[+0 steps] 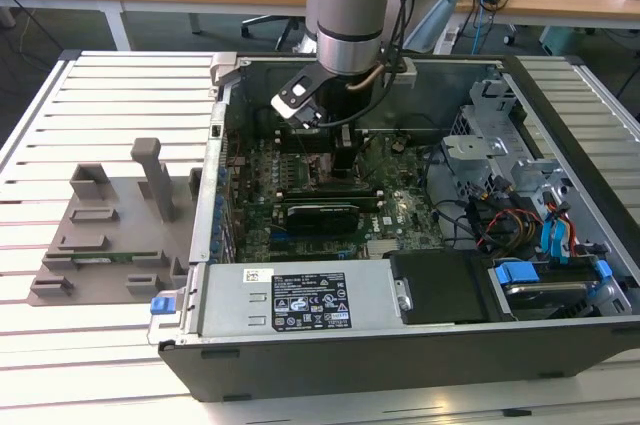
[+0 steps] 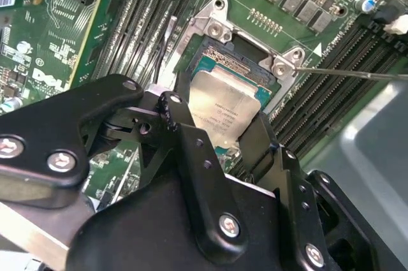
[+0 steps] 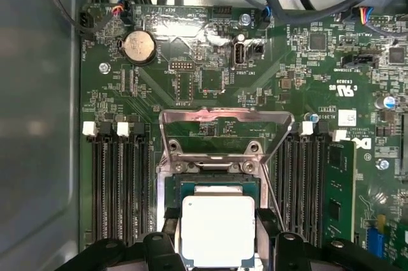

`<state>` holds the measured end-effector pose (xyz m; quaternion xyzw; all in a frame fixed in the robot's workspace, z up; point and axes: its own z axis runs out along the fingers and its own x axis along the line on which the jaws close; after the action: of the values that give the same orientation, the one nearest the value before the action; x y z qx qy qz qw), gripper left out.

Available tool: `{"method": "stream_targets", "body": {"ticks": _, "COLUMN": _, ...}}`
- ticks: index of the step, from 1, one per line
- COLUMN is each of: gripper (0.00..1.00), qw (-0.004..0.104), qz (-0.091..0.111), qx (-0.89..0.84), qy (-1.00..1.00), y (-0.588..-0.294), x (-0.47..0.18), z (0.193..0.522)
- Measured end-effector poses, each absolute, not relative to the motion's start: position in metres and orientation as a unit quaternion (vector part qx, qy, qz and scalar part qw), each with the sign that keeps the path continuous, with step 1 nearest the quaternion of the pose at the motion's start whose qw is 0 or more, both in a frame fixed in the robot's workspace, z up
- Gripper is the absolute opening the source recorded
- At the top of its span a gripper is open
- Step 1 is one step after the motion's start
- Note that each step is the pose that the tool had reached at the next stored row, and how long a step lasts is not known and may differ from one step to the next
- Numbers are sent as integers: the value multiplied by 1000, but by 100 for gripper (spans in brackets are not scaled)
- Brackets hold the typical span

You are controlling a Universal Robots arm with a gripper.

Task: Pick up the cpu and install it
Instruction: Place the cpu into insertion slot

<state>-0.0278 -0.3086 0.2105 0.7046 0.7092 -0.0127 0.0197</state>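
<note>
Table: A pale slatted table (image 1: 100, 95) is seen beneath the case that houses the socket.
Case: An open computer case (image 1: 420, 355) is laid on its side, with the socket (image 3: 217, 188) near the middle of its floor.
Arm: A grey and blue robot arm (image 1: 350, 5) is lowered into the case, directly above the socket.
Motherboard: A green motherboard (image 3: 210, 80) is spread out on all sides of the socket.
Memory slots: Rows of long black memory slots (image 3: 121, 188) are lined up on both flanks of the socket.
Gripper: The black gripper (image 1: 343, 173) is poised right over the socket. Its fingers (image 2: 182, 131) are pressed against two opposite edges of the cpu, which is pinched between them.
Load plate: The silvery load plate (image 3: 191, 117) is swung up and open from the socket's far edge.
Cpu, look: The cpu (image 3: 218, 233) is shown as a thin flat square, with a silvery-grey metal lid, a blue-green rim and faint print across the top.
Cpu, place: It is held over the socket's open bed and sits off-centre toward the gripper's side. It is not seated.
Cpu, heading: The lid is turned up toward both wrist cameras, and in the first wrist view its edges are lined up with the socket's frame. Being square, it has no long axis.
</note>
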Motion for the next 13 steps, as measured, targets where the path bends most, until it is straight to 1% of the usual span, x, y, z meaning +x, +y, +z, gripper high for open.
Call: {"method": "stream_targets", "body": {"ticks": 13, "gripper": 55, "qw": 20, "qz": -13, "qx": 704, "qy": 709, "y": -309, "x": -31, "z": 202}}
